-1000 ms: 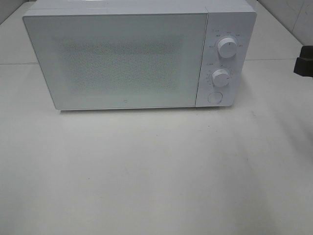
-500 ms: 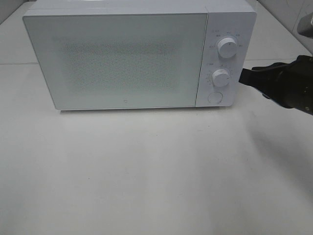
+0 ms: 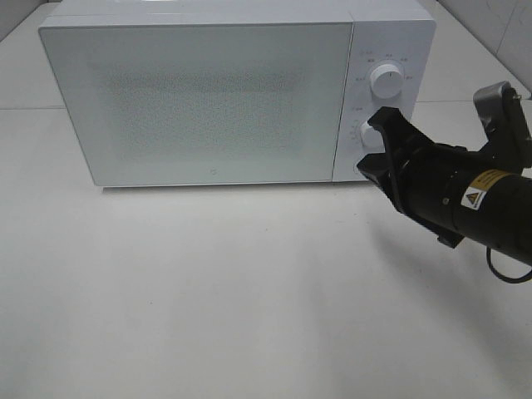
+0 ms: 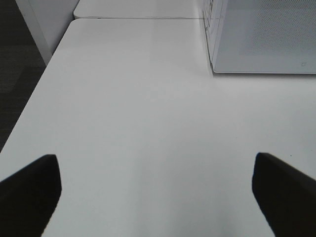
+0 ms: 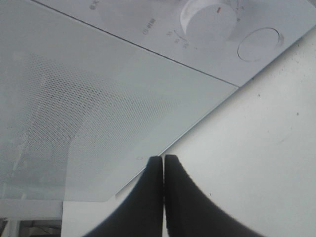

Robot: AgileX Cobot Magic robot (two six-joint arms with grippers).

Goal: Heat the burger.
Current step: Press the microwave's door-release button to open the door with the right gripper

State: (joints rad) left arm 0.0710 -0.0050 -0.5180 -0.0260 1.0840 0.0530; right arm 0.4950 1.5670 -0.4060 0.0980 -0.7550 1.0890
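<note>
**Closed right end effector at the microwave panel, burger out of sight**

The near half of the desk (image 3: 249, 299) is bare white. No burger lies on it in any view. The left end effector (image 4: 154, 163) hangs low over the desk on the left side with its fingers wide apart and nothing between them.

Further in, the right end effector (image 5: 163, 163) has its two fingers pressed together and holds nothing. It points at the lower corner of the control panel, just beside the lower knob (image 5: 207, 19) and the round button (image 5: 257, 43). I cannot tell if it touches them.

The microwave (image 3: 199, 100) stands toward the far edge of the desk with its door shut. The dotted screen hides the inside, so I cannot tell if the burger is there.

I think the step in hand is a push on the round button, because closed fingers suit pushing. To do it well:
- Keep the fingers together
- Aim at the middle of the button, clear of the knob
- Push straight and gently, so that the microwave does not slide toward the far edge
</note>
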